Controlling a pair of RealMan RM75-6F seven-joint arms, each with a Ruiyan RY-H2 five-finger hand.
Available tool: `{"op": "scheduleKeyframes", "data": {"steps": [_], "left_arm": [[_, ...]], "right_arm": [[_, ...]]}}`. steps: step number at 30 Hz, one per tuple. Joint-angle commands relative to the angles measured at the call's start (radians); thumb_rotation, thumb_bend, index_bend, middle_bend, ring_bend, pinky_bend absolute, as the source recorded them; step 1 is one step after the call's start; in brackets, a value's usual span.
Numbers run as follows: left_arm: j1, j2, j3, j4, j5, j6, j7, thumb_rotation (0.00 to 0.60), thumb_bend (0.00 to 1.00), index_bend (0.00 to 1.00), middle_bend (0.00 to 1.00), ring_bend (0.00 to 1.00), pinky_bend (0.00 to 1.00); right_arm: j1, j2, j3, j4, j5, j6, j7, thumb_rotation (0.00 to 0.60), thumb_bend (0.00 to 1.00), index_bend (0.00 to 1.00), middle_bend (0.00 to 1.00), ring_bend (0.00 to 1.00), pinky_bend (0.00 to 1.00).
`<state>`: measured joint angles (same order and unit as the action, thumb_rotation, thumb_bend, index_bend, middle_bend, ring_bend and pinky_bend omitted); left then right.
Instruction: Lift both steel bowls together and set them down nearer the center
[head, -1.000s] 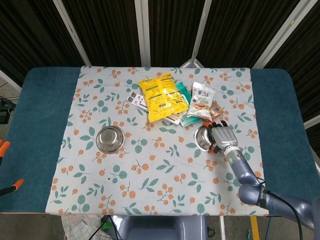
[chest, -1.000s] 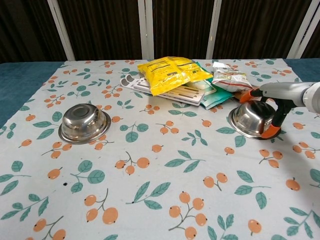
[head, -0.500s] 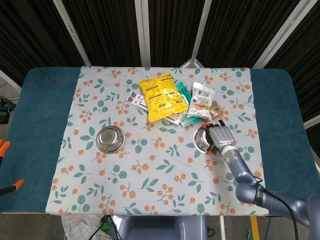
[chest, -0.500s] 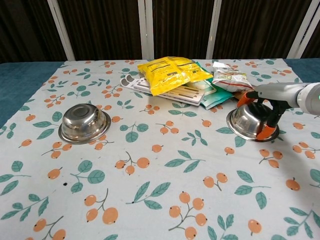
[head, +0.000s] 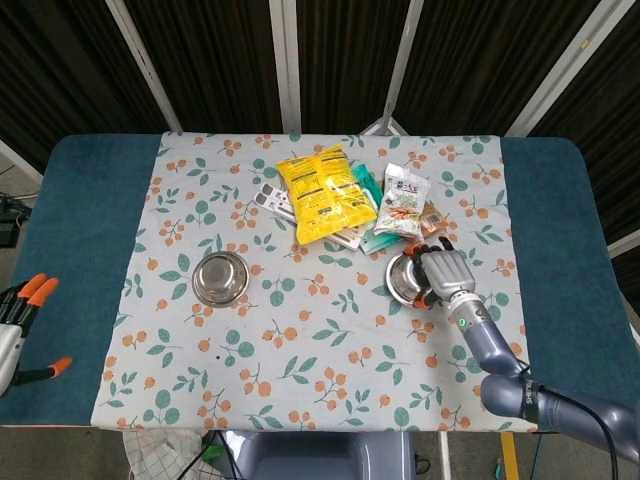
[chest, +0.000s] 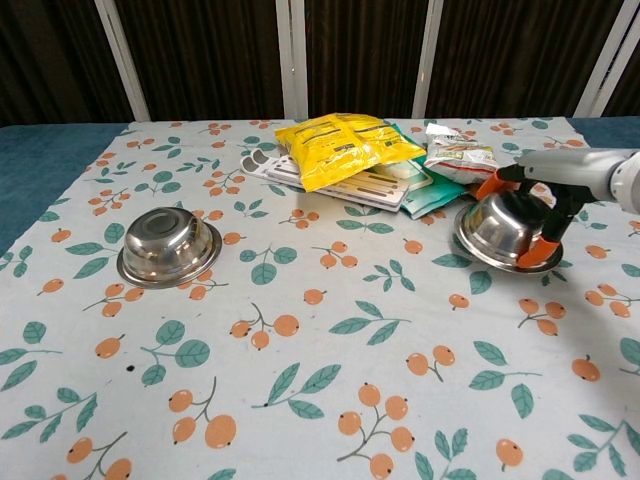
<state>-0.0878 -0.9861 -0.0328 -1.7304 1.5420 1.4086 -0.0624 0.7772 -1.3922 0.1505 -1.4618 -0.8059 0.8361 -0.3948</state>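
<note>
The right bowl (chest: 500, 232) is gripped and tilted by the right hand (chest: 535, 215); the left bowl (chest: 168, 246) sits ungrasped, the left hand (head: 22, 310) spread and empty off the surface (chest: 330, 330). It must be grasped next.

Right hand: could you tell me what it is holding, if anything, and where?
The right hand grips the right steel bowl by its far-right rim, tilting it.

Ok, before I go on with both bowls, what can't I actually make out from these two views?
- Left hand: head view, cut off by the left edge; chest view lacks it.
- Right bowl: the right hand covers its far rim in both views, so finger placement there is hidden.
- Flat packs: mostly buried under the yellow bag, both views.
- Snack packet: print too small to read.
</note>
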Motion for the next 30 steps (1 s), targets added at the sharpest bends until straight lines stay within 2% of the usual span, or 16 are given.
{"op": "scheduleKeyframes", "data": {"steps": [1,5,10,15,20,30], "left_arm": [[-0.116,0.060,-0.045,-0.074,-0.081,-0.171,-0.004,0.600,0.00,0.04,0.00,0.00,0.04],[-0.254,0.064,-0.099,-0.092,-0.201,-0.384,-0.006,0.600,0.00,0.04,0.00,0.00,0.04],[-0.380,-0.013,-0.145,-0.043,-0.321,-0.526,0.049,0.600,0.00,0.04,0.00,0.00,0.04],[-0.472,-0.127,-0.170,0.039,-0.394,-0.614,0.067,0.600,0.00,0.04,0.00,0.00,0.04],[-0.544,-0.276,-0.189,0.160,-0.426,-0.633,0.079,0.600,0.00,0.05,0.00,0.00,0.03],[-0.651,-0.500,-0.177,0.360,-0.486,-0.706,0.100,0.600,0.00,0.05,0.00,0.00,0.03]], "right_arm": [[-0.017,0.052,0.000,-0.056,-0.012,0.035,-0.004,0.600,0.00,0.27,0.26,0.34,0.04],[-0.048,0.136,-0.002,-0.133,-0.052,0.085,0.008,0.600,0.00,0.27,0.26,0.34,0.04],[-0.100,0.239,0.005,-0.211,-0.111,0.145,0.064,0.600,0.00,0.27,0.26,0.34,0.04],[-0.161,0.325,0.009,-0.260,-0.175,0.197,0.150,0.600,0.00,0.27,0.26,0.34,0.04],[-0.211,0.395,0.012,-0.262,-0.233,0.214,0.255,0.600,0.00,0.27,0.26,0.34,0.04],[-0.226,0.433,0.026,-0.224,-0.250,0.175,0.325,0.600,0.00,0.27,0.26,0.34,0.04]]}}
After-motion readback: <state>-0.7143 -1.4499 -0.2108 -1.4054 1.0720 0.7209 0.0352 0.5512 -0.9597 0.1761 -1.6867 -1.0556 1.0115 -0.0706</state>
